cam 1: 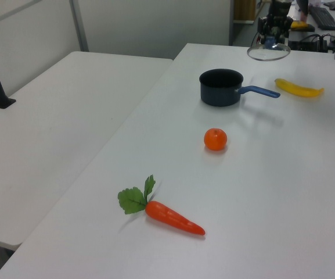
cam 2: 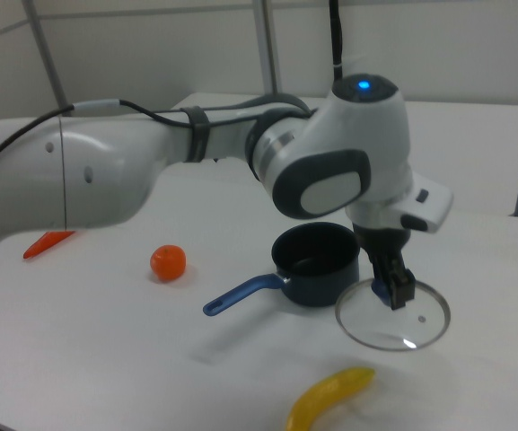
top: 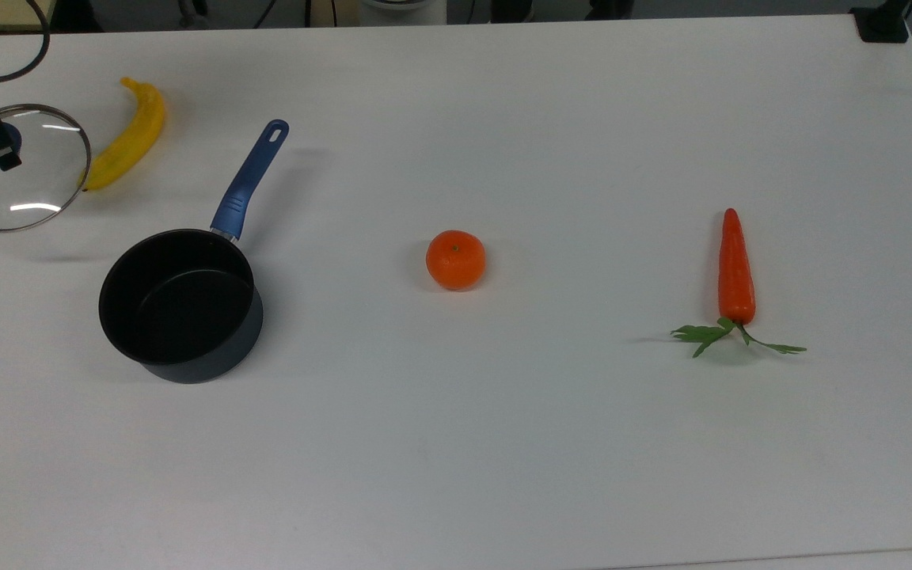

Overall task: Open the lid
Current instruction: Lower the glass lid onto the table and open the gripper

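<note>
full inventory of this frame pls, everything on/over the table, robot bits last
saucepan: 1, dark body with blue handle, uncovered, on the table at the top view's left
lid: 1, clear glass with metal rim and blue knob, held off the pot at the top view's far left edge, beside the banana
banana: 1, yellow, lying on the table above the saucepan in the top view
orange: 1, orange, near the table's middle
carrot: 1, orange with green leaves, at the top view's right
table: 1, white
arm: 1, white and grey, reaching over the saucepan in the right view
pincer: 1, black, shut on the lid's knob
</note>
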You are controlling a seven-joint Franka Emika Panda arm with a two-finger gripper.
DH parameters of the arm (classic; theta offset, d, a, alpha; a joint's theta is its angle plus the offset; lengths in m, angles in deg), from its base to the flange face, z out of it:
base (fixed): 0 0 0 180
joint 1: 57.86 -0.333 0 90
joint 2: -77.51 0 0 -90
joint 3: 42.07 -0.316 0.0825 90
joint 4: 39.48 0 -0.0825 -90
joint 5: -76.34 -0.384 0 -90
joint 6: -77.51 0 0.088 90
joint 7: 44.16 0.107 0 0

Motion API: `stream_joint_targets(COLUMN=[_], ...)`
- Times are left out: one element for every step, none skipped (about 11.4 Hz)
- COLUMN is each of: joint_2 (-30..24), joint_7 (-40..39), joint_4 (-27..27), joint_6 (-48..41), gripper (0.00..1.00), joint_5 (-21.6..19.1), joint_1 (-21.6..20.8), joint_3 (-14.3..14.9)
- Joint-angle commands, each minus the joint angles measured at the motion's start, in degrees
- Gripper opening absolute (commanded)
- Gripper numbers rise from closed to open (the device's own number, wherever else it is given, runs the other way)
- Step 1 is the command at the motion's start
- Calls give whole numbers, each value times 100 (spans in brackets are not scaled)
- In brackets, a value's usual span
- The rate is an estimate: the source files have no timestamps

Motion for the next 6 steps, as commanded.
stream_joint_targets(joint_2=[125, 178, 274, 406, 494, 556], joint_7=[-664, -673, -682, -725, -708, -717], joint_4=[114, 122, 123, 123, 123, 123], joint_6=[166, 420, 570, 728, 947, 1080], gripper=[42, 42, 42, 42, 42, 42], joint_5=[-213, -213, -213, -231, -248, -318], joint_1=[209, 289, 342, 351, 342, 342], joint_3=[4, -40, -58, -58, -67, -67])
